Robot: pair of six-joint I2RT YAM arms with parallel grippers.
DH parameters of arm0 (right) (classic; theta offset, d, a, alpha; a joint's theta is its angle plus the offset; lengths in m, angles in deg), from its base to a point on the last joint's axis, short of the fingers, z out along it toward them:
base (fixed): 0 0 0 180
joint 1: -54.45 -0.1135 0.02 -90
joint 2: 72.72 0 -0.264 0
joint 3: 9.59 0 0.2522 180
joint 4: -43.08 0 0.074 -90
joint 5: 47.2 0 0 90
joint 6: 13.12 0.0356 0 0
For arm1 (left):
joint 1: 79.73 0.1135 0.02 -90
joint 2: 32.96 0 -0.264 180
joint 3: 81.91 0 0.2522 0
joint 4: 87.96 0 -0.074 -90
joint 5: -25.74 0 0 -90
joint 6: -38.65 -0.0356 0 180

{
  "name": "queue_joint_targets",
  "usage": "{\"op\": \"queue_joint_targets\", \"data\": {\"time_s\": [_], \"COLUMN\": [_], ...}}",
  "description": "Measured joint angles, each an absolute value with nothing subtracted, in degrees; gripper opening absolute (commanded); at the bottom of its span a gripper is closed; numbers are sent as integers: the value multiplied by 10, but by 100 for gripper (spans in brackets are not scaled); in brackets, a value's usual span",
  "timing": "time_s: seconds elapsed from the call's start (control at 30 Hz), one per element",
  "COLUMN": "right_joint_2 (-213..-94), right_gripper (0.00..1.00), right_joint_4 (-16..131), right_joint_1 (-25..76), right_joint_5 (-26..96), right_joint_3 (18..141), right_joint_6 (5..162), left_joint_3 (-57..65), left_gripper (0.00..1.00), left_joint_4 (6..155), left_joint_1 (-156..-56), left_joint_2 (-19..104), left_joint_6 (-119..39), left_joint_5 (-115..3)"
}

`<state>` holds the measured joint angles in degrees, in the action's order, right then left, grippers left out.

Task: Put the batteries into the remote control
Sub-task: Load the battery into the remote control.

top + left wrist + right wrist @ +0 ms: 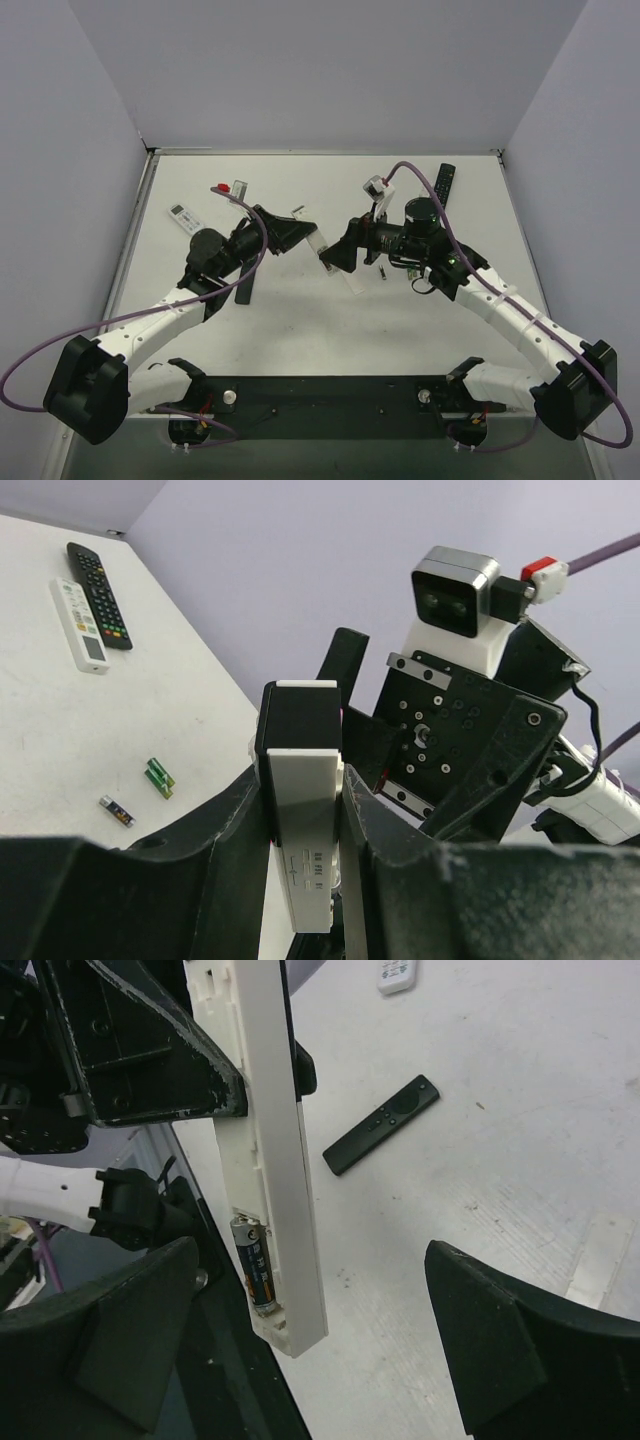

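Right gripper [310, 1355], fingers spread, astride white remote [268, 1130] with battery [254, 1268] inside.

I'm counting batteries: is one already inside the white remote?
Yes, one dark battery sits in the white remote, in its open compartment near the lower end.

A slim black remote [381, 1125] lies on the white tabletop [520, 1080] (buttons up), well apart from a white remote [186, 218].
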<state>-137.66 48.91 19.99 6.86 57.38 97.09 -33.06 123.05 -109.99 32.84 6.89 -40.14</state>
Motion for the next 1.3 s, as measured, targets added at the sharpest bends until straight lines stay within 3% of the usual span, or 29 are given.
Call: {"op": "queue_joint_targets", "data": {"time_s": [0.43,0.6,0.83,0.93,1.03,1.13,1.3], "right_joint_2": [-1401,-1401,-1401,-1401,-1401,-1401,-1400], "right_gripper": [71,59,56,61,82,91,93], "right_joint_4": [426,419,405,400,401,419,491], "right_joint_1": [214,219,221,222,223,227,245], "right_joint_5": [14,5,-6,-9,-8,-6,9], "right_joint_3": [569,559,541,535,534,540,578], "right_joint_6": [1052,1056,1055,1056,1052,1039,1005], "left_joint_3": [-319,-317,-317,-317,-317,-318,-342], "left_gripper": [0,0,0,0,0,0,0], "left_joint_4": [1258,1267,1269,1269,1270,1269,1261], "left_joint_1": [-1100,-1100,-1100,-1100,-1100,-1100,-1099], "left_joint_2": [331,334,345,349,350,350,349], "left_joint_6": [76,83,88,88,90,89,67], "left_joint_5": [-387,-386,-383,-380,-378,-376,-398]}}
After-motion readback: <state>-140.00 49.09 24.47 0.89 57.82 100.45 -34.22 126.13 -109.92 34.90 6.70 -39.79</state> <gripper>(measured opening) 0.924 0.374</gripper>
